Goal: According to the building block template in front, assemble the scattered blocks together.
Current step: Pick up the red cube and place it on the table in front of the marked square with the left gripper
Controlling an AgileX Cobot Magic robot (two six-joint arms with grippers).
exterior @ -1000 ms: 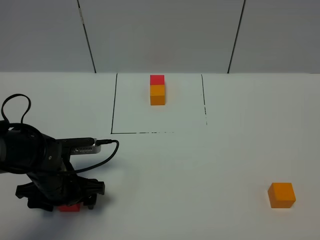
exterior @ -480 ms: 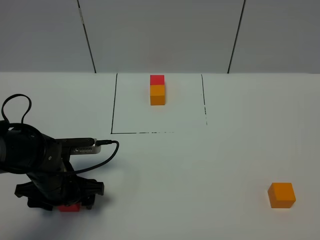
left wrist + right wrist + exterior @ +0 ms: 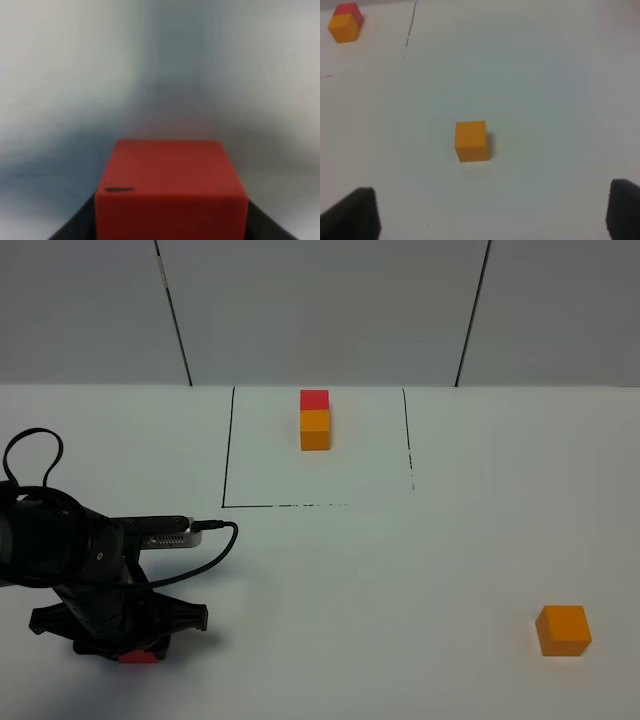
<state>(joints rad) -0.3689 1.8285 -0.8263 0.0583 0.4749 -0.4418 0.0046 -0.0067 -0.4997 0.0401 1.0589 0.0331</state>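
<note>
1. From the high camera, the building block template (image 3: 315, 420) stands at the far middle of the white desk (image 3: 420, 560). It sits inside a black-lined rectangle (image 3: 227, 450). Its red half is on the far side and its orange half is nearer, the two joined face to face.
2. In the same view, the loose orange cube (image 3: 564, 629) sits alone at the near right. It is well apart from the template and from the arm.
3. At the near left, the black left arm bends down so that the left end effector (image 3: 135, 642) is low at the desk. Only a sliver of the red cube (image 3: 138, 657) shows under its dark body. A black cable (image 3: 215, 540) curves out from the wrist toward the rectangle's near left corner.
4. The left wrist camera is blurred. The red cube fills the middle close to the lens, with a small dark mark on its upper face. Dark fingers (image 3: 75, 227) lie flush against two opposite sides, so this end effector is pinching the red cube. The cube still rests on the desk.
5. In the right wrist camera, the right end effector (image 3: 487, 215) hangs above the desk with its fingers (image 3: 352, 215) spread wide. The orange cube lies flat on the desk ahead of them and touches neither. The template shows small in the distance, beyond a black line.
</note>
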